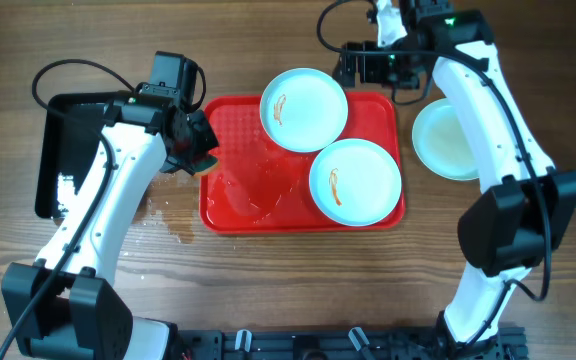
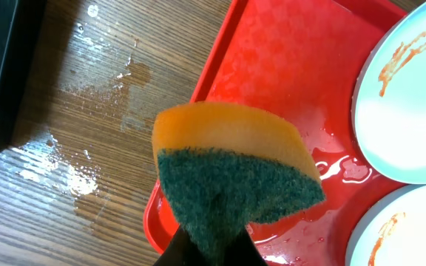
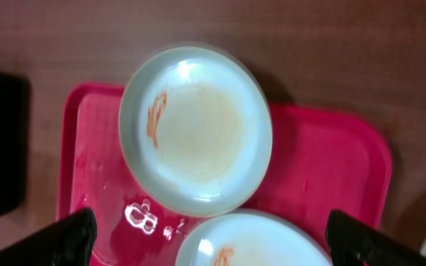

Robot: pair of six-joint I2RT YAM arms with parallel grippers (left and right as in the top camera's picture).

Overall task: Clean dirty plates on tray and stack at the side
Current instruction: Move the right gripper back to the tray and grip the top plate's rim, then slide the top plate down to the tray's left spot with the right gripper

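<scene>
The left gripper (image 1: pixel 196 148) was clamped on an orange-green sponge (image 2: pixel 235 177) at the wet red tray (image 1: pixel 238 205)'s left rim; the right gripper (image 3: pixel 211 225) gaped wide over the rear plate (image 1: pixel 303 108). Rear and front plate (image 1: pixel 355 181), pale, orange-red smeared, sat on the tray; third plate (image 1: pixel 446 140) lay just right of it.

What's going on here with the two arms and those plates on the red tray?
It's a plate-cleaning job partway through. The left arm has its jaws shut on an orange and green sponge at the left edge of the wet red tray. The right arm hangs over the far plate with its jaws wide open, holding nothing. That plate and the near plate sit on the tray, both showing orange-red smears. A third plate lies on the table to the right of the tray.
</scene>
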